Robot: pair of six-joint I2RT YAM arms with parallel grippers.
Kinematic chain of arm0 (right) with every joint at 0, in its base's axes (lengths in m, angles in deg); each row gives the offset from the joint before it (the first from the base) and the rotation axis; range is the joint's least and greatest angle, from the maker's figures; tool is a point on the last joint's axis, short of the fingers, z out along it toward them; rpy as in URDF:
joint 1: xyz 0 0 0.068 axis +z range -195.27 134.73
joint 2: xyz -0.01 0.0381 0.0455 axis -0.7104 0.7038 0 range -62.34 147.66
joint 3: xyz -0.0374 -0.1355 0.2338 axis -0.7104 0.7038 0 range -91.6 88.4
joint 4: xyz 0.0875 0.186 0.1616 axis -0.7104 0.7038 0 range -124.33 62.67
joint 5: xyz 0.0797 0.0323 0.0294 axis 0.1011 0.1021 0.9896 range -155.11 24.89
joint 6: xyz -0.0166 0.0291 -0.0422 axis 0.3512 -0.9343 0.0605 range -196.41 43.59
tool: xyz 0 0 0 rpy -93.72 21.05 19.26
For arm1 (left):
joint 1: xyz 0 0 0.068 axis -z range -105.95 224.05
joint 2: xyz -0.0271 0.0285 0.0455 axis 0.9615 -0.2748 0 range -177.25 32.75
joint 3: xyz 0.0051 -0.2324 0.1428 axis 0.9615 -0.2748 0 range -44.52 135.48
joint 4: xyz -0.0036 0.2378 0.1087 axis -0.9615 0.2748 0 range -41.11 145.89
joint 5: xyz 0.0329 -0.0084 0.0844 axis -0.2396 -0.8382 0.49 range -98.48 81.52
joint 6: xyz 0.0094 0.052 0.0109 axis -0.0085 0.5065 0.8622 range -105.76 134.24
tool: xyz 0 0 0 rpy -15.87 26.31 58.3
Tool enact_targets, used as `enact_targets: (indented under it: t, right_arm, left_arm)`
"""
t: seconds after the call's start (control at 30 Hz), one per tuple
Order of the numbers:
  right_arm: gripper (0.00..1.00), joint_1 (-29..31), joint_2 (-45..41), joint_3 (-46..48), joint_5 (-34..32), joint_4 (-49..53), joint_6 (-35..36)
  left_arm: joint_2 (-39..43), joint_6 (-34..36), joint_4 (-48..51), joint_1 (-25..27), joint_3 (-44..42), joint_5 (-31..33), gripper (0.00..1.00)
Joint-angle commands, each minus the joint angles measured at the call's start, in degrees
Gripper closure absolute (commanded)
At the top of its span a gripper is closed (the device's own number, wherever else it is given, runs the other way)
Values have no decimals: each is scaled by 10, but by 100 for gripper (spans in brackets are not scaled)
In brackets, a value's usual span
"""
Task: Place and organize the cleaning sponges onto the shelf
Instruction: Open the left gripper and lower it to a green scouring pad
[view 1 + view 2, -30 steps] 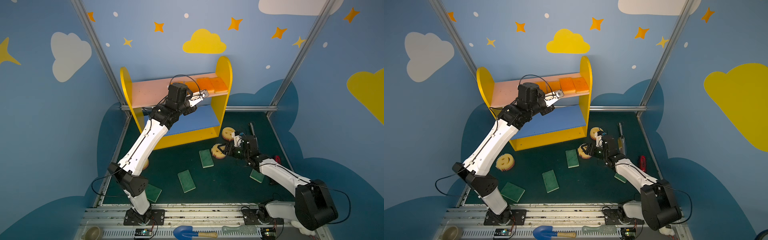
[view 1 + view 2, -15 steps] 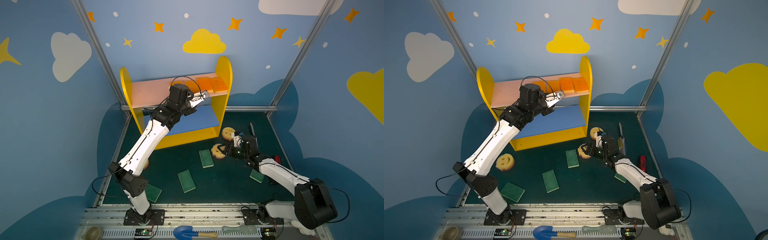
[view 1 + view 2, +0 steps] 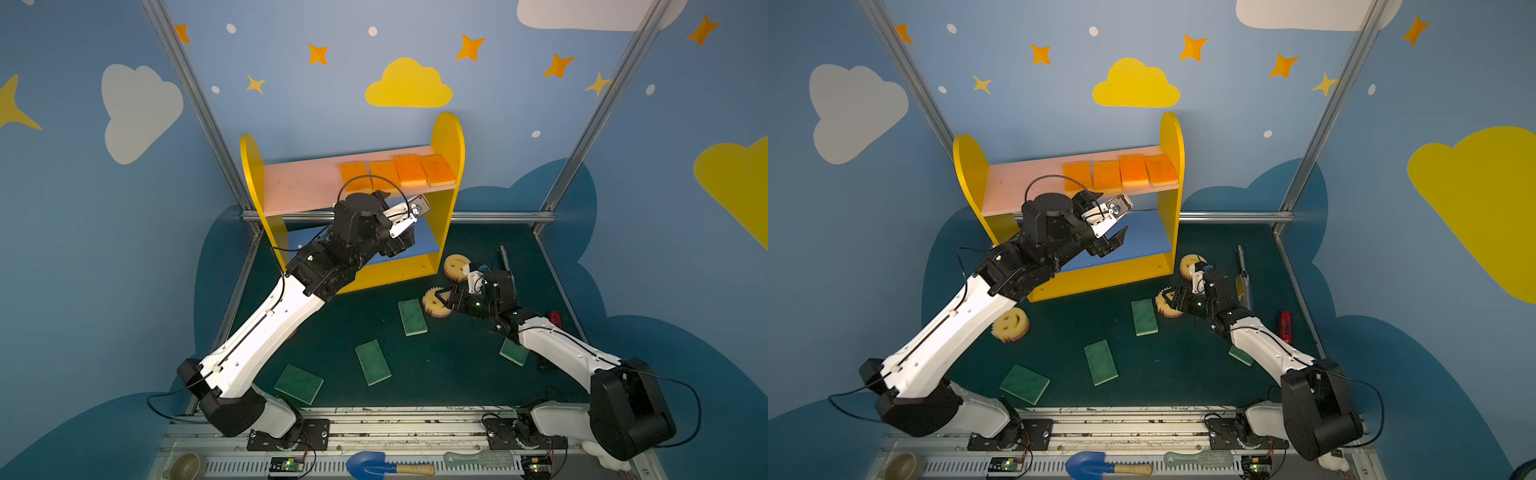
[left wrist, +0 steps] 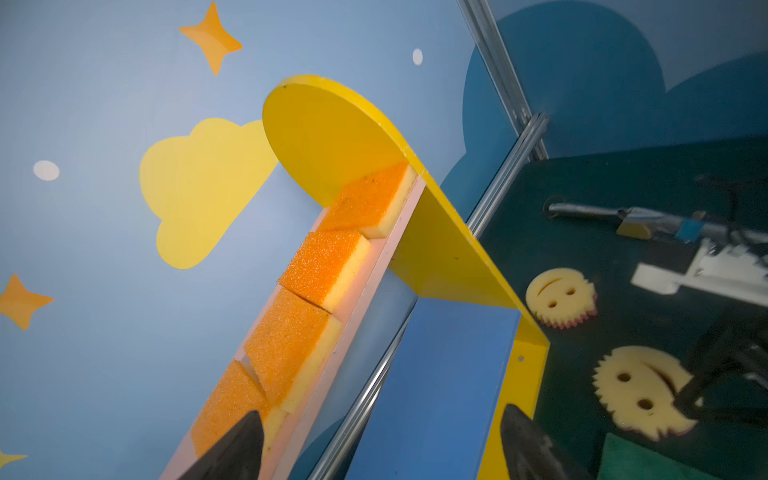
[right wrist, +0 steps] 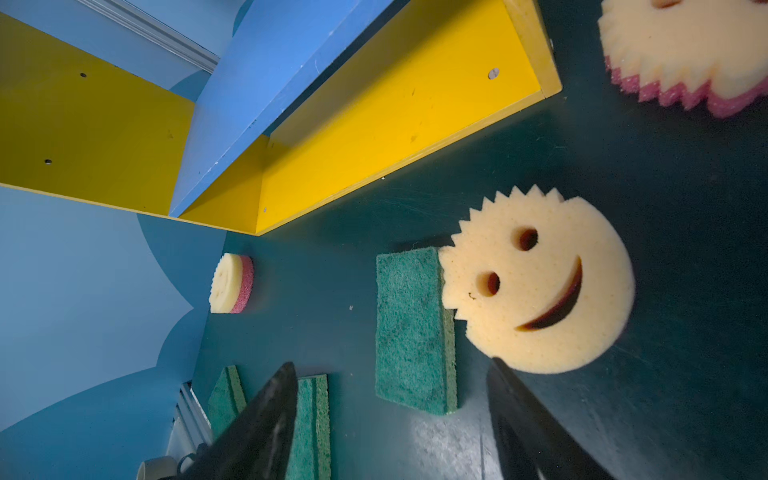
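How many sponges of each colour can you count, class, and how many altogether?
Orange sponges: 4
Green sponges: 4
Yellow smiley sponges: 3
Total: 11

No text, brand, number or sign can be read. Only candidate: red tube (image 3: 1284, 327), with dark print running along its side, too small and blurred to make out in both top views.
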Motion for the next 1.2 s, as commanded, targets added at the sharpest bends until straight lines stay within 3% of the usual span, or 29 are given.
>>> enact_targets:
  t: [0.0,0.13,0.33,0.5,0.8,1.17]
  right_arm:
    - [29,4,-11,-21,0,12,5]
    - [29,6,-11,-22,3,13,4]
    - [29,18,7,-32,12,13,7]
    - [29,35,34,-47,8,23,18]
    - [29,58,68,-60,-6,29,30]
    - [29,73,93,-74,-19,39,42]
  left_arm:
    - [23,-138,26,34,-53,84,12]
    - [92,-318,58,45,-174,75,15]
    - [194,-534,63,45,-377,46,45]
    - [235,-675,11,44,-546,1,50]
    - [281,-805,-143,22,-753,-73,56]
    - [256,-885,-264,20,-862,-143,60]
